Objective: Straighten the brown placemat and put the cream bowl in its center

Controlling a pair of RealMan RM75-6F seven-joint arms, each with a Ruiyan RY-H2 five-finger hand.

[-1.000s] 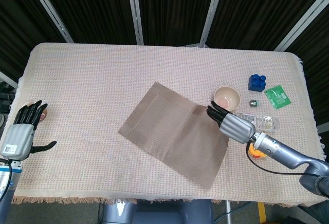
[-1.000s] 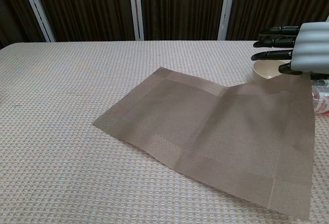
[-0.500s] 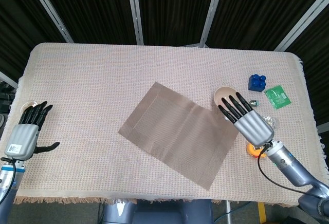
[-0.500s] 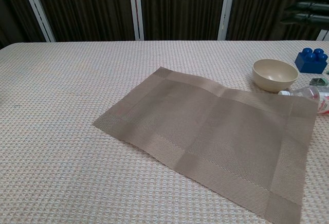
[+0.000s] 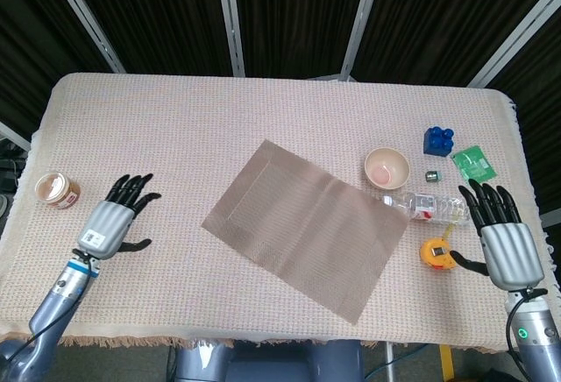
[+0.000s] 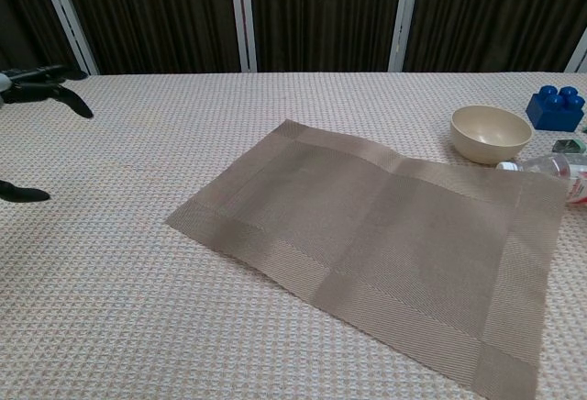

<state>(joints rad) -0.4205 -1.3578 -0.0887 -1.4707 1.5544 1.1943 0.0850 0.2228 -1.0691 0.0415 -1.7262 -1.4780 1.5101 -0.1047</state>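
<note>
The brown placemat lies flat on the table, turned at an angle to the table's edges. The cream bowl stands upright off the mat, just past its far right corner. My right hand hovers open at the table's right edge, well clear of mat and bowl; the chest view does not show it. My left hand is open with fingers spread, left of the mat, and only its fingertips show at the chest view's left edge.
A clear plastic bottle lies beside the mat's right corner, near the bowl. A yellow tape measure, a blue brick, a green packet and a small dark object sit at the right. A small tin sits far left.
My right hand has let go of the mat's right corner and drawn back to the table's right edge. The mat now lies flat. My left hand has moved in toward the mat.
</note>
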